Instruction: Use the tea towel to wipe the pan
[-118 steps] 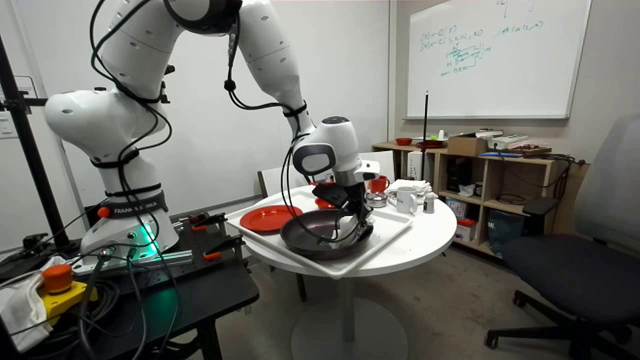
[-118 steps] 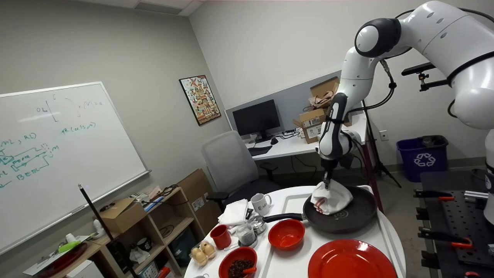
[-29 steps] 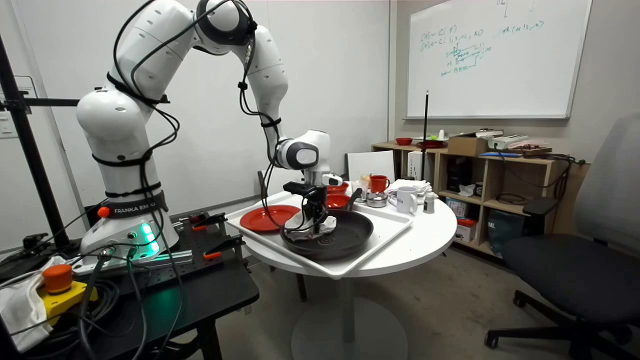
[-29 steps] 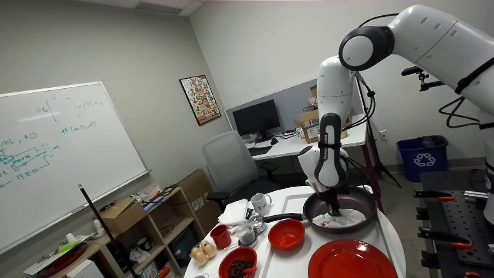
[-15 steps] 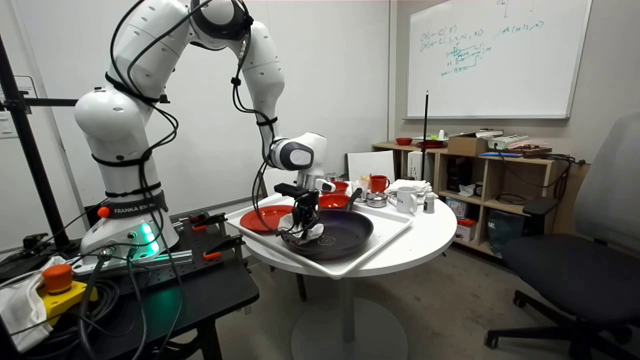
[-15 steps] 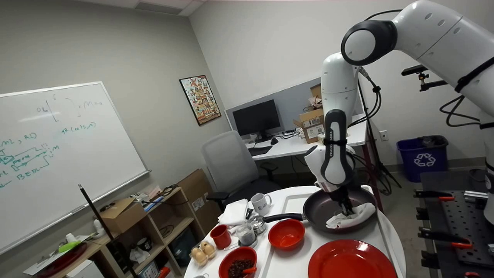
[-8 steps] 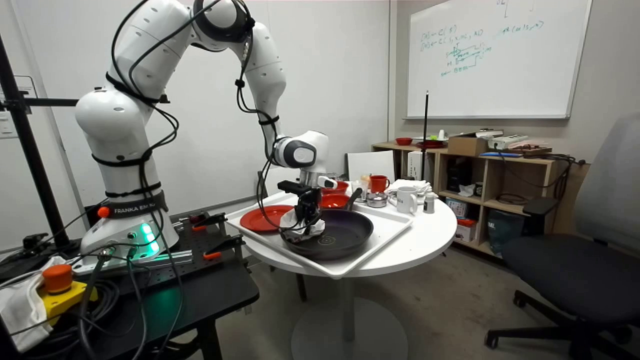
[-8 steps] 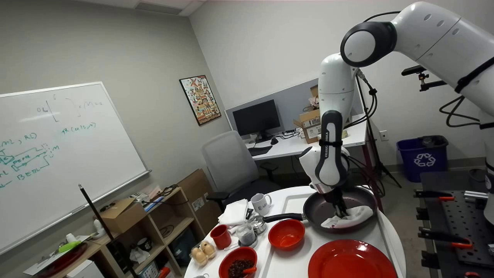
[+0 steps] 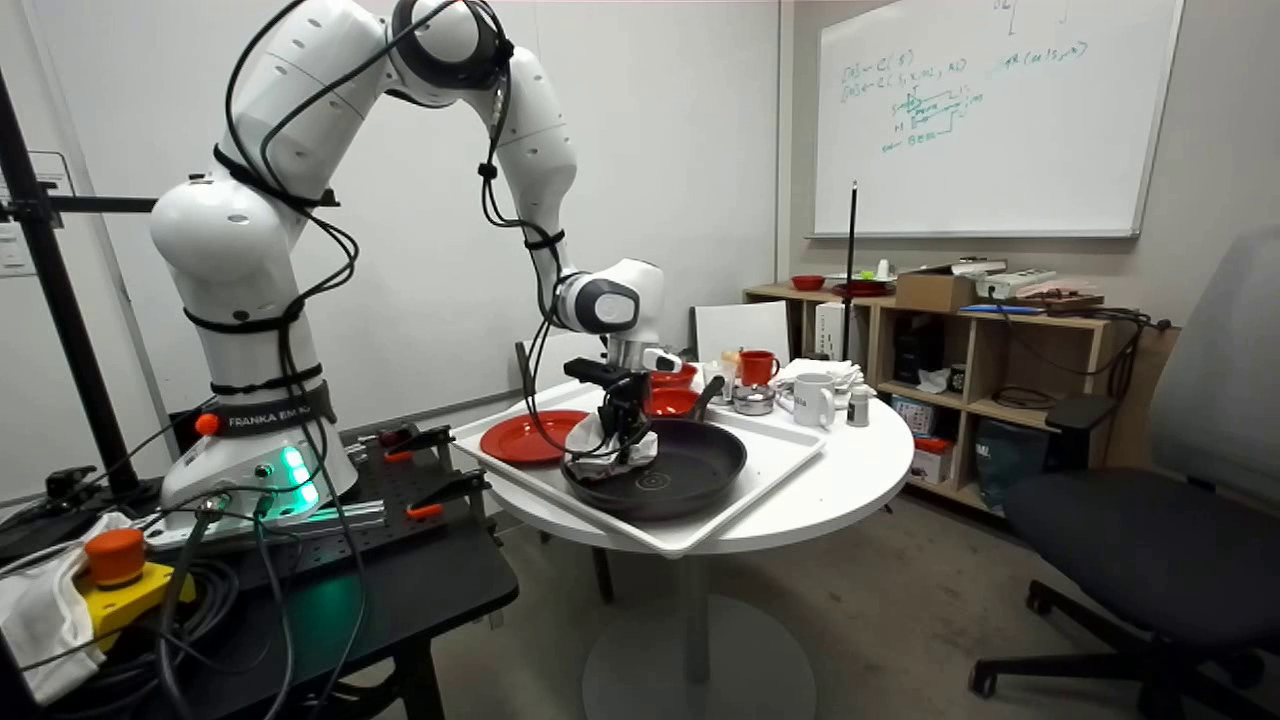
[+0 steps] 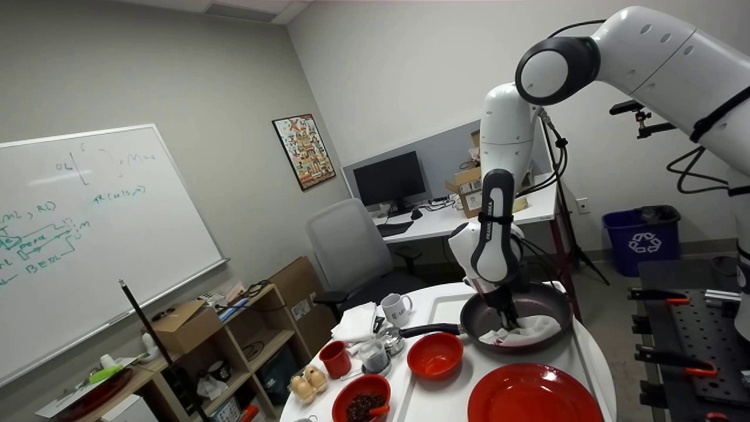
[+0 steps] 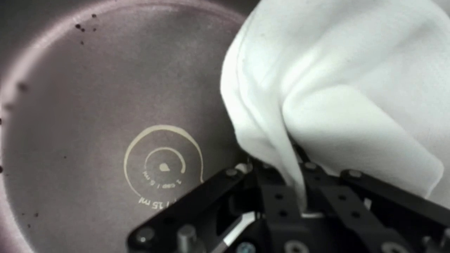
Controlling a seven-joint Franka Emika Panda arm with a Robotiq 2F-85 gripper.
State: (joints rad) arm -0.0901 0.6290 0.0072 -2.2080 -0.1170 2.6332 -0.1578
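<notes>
The dark frying pan (image 9: 690,475) sits on a white tray (image 9: 785,462); it also shows in an exterior view (image 10: 480,316). In the wrist view the pan (image 11: 88,105) has printed rings at its centre and small dark specks along its wall. The white tea towel (image 10: 530,331) lies bunched in the pan on the side nearer the robot base and fills the right of the wrist view (image 11: 351,70). My gripper (image 11: 281,165) is low inside the pan, shut on a towel fold that runs between its fingers. The fingertips are partly hidden by cloth.
A red plate (image 9: 540,437) lies on the tray beside the pan. The pan handle (image 10: 430,331) points toward a red bowl (image 10: 435,357), glass jars (image 10: 375,356) and a white mug (image 10: 396,309). Another red bowl (image 10: 362,398) holds dark beans.
Since 7.9 s ago, gripper and towel crossed the pan toward the robot base side. In the last second they moved slightly back toward the pan's middle. The pan has not visibly moved.
</notes>
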